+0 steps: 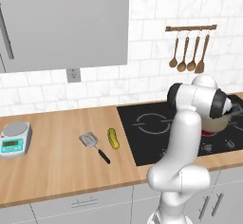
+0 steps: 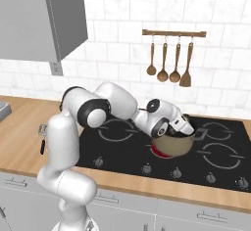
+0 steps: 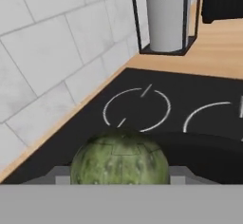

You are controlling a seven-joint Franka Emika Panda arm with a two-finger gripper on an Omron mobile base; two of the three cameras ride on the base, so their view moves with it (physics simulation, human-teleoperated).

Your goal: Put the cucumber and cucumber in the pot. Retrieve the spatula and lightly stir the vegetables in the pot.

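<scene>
Held between the jaws of the gripper is the dark green cucumber, seen end-on in the hand view as a mottled green round that lies right in front of the camera; the jaws are neither fully spread nor pressed together but set at the width of the vegetable. The hand is laid low and sideways over the pot, which sits on the black cooktop, and the placement is judged to serve the first step: the cucumber is brought above the dark inside so that it can be let go there. Whether it is already below the rim cannot be told.

The second, yellow-green cucumber is left on the wooden counter, just beside the cooktop's left edge, and the spatula lies near it, its slotted head turned away from the robot and its black handle pointing toward the counter's front edge. Both are well apart from the pot, so a long reach back across the counter is expected for each.

A small kitchen scale stands farther left. Wooden utensils hang from a rail on the tiled wall above the cooktop. A wire-framed holder with a grey cylinder is seen beyond the burners in the hand view, clear of the pot. The pot's side handle lies close by the fingers and is judged the nearest thing to be knocked on withdrawal.
</scene>
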